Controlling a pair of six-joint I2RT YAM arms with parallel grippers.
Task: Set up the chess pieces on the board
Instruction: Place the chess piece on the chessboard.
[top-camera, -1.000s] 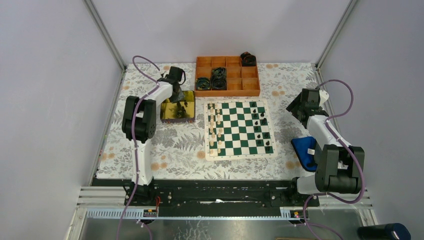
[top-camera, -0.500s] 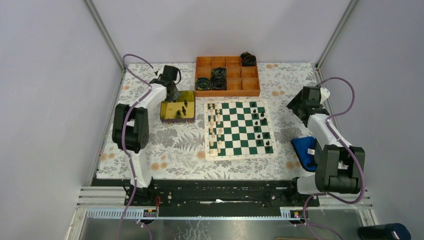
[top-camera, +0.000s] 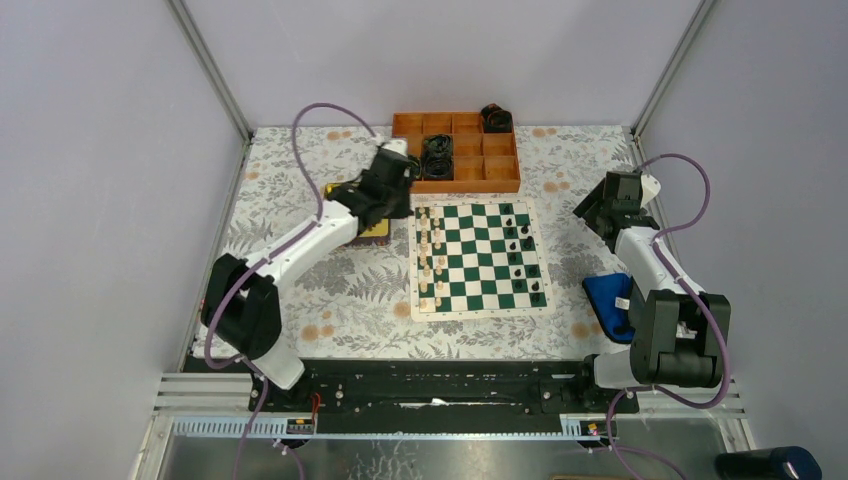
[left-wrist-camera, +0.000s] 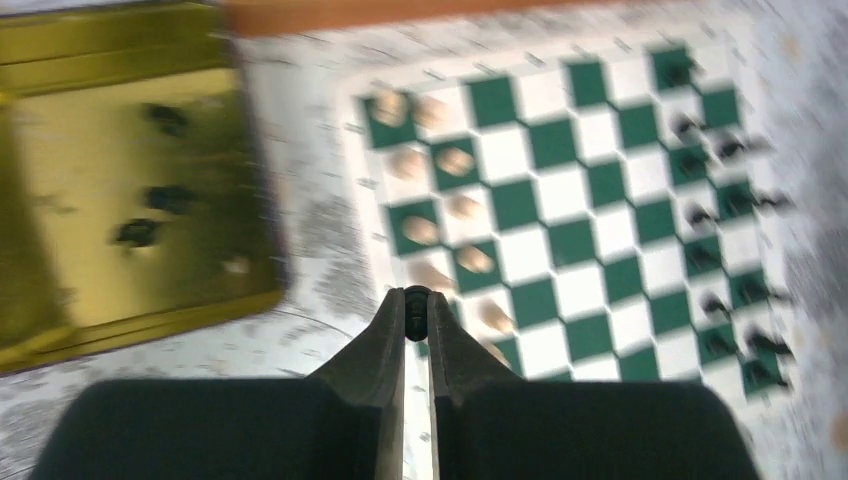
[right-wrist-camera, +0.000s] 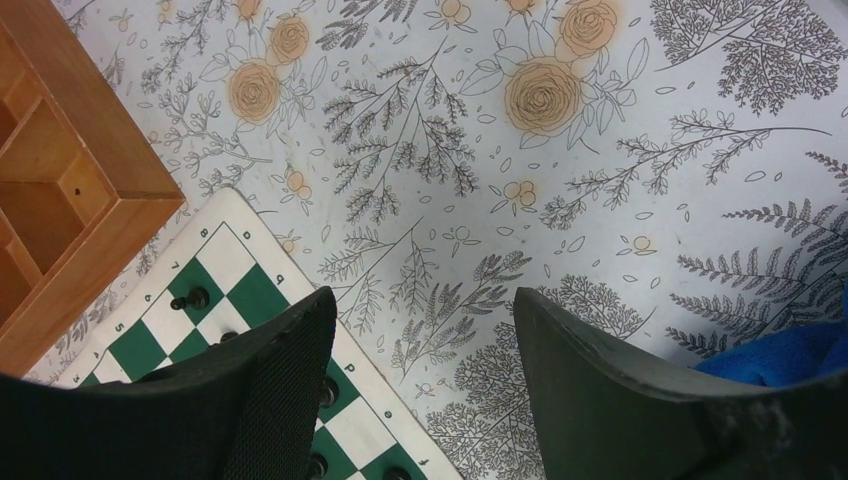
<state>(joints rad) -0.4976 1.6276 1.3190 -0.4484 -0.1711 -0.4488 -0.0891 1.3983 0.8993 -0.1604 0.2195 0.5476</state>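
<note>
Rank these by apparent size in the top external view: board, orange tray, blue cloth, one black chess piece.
Largest to smallest:
board
orange tray
blue cloth, partly behind the right arm
black chess piece

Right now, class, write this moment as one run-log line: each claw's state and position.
left claw: shut on black piece, between tin and board | right claw: open, empty, over cloth beside board corner

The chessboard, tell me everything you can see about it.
The chessboard is a thin square mat of green and white squares with a white border marked with letters and numbers. It lies flat on the floral tablecloth, just in front of the orange compartment tray. Cream pieces stand in the two columns along its left side, black pieces in the two along its right. The middle squares are bare.
</note>
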